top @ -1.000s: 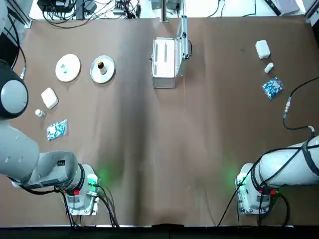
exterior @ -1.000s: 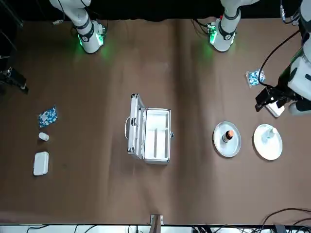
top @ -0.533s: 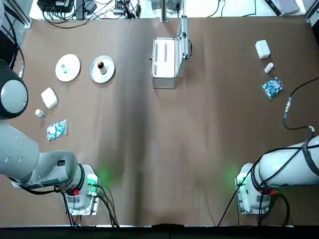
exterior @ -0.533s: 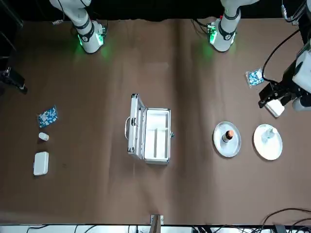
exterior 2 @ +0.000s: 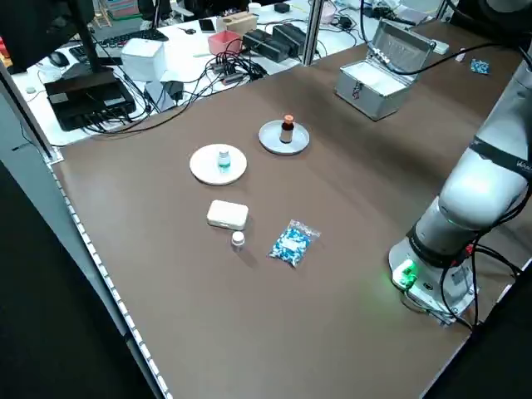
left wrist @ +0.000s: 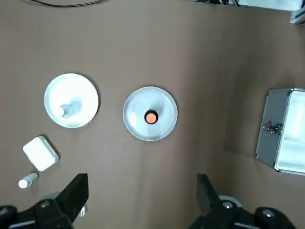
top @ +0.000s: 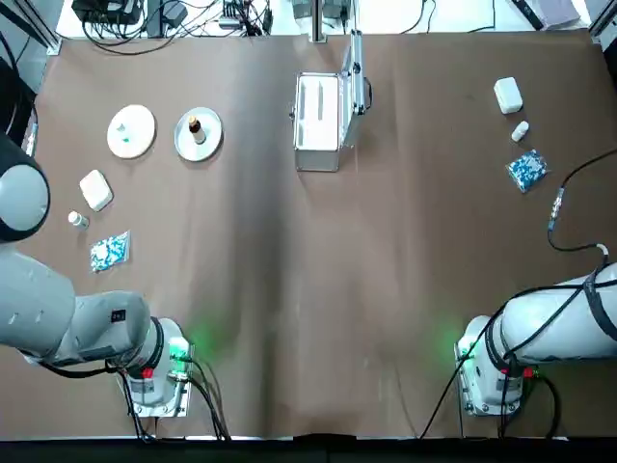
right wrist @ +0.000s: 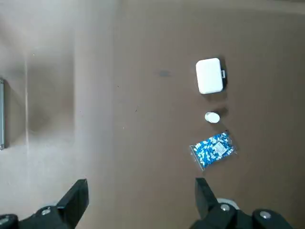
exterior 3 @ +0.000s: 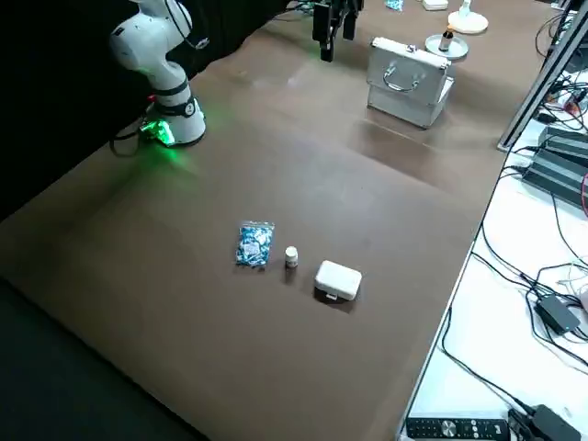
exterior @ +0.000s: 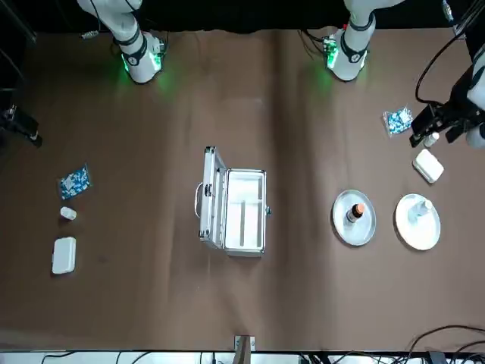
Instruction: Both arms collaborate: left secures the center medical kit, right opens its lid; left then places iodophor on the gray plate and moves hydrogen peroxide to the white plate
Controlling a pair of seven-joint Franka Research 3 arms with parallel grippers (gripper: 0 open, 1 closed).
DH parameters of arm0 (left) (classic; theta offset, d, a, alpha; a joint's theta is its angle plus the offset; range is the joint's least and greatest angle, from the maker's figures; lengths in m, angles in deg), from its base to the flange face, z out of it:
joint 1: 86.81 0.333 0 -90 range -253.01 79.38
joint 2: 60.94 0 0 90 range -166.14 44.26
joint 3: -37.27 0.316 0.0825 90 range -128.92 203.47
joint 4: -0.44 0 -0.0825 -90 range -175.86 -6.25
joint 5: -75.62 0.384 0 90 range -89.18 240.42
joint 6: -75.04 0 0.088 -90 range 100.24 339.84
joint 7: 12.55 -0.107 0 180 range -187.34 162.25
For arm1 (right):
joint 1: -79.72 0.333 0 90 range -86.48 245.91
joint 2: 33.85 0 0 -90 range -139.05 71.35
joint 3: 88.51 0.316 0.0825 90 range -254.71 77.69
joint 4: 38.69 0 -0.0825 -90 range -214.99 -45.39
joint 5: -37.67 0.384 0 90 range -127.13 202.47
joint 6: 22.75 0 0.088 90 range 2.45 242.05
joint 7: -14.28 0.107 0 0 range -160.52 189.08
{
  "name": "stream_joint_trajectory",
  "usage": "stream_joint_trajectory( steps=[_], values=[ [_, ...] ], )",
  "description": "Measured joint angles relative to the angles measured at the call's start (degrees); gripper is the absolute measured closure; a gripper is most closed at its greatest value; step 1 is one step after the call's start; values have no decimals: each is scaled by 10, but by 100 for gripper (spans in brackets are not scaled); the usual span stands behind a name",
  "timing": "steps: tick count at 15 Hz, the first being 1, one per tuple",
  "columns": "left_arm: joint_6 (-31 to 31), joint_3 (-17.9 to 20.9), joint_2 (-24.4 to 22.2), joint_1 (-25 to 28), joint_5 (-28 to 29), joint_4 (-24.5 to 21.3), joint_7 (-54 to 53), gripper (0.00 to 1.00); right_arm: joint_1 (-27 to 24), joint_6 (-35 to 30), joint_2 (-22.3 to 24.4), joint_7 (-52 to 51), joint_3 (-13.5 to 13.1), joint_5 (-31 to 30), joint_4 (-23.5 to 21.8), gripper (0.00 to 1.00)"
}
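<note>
Standing done: both bottles sit on their plates beside the opened medical kit (top: 326, 121).

Iodophor (left wrist: 151, 117) stands upright on the gray plate (left wrist: 162, 131), hydrogen peroxide (left wrist: 68, 109) on the white plate (left wrist: 86, 93), as the task asks. Left hand (left wrist: 143, 200), released and empty, hangs high over the desk (top: 308, 289), well apart from both. Right hand (right wrist: 140, 200) is likewise released, parked.

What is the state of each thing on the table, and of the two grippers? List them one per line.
medical kit: lid open, standing upright.
iodophor: upright on the gray plate.
hydrogen peroxide: upright on the white plate.
left gripper: open, empty, high above the plates.
right gripper: open, empty, high above the table.
</note>
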State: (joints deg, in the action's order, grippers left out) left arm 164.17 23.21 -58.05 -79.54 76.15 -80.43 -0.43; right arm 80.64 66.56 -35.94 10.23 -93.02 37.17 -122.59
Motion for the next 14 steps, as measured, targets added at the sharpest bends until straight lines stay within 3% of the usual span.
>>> stream_joint_trajectory(
  steps=[4,7,14],
  values=[
    [-2,19,-2,-10,-1,-1,-11,0,0,0,0,0,0,0,0,1],
    [-2,79,-2,-69,-1,-1,-9,0,0,0,0,0,0,0,0,1],
    [-17,89,0,-76,-1,-6,2,0,0,0,0,0,0,0,0,1]
  ],
)
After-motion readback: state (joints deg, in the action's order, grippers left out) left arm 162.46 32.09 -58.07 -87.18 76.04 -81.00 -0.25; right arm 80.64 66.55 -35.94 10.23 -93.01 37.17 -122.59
